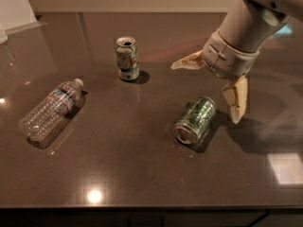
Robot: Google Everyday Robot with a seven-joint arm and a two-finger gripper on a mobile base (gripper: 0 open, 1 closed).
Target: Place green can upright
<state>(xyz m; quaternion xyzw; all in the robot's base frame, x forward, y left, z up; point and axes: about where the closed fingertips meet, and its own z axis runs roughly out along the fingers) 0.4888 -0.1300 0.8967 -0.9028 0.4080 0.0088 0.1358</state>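
The green can (195, 119) is lying on its side on the dark bench (142, 174), right of the middle and a little toward the near edge. Its long axis is running diagonally, from the near left to the far right. One silver end is facing the camera at the lower left, and the other end is pointing away toward the arm. I cannot tell which end is the top. Its dark green wall is shining, with pale streaky markings running across it, and it is casting a shadow on the bench to its right.

The gripper (204, 93) is hanging above the bench just beyond the can's far end, with its fingers spread wide and grasping nothing. One cream finger (187, 61) is pointing left and the other (236, 100) is pointing down, just right of the can and apart from it.

A paler can (127, 58) is standing upright farther back and to the left, well apart from the green can. A clear plastic bottle (51, 109) is lying on its side near the left edge, its cap pointing toward the far right.
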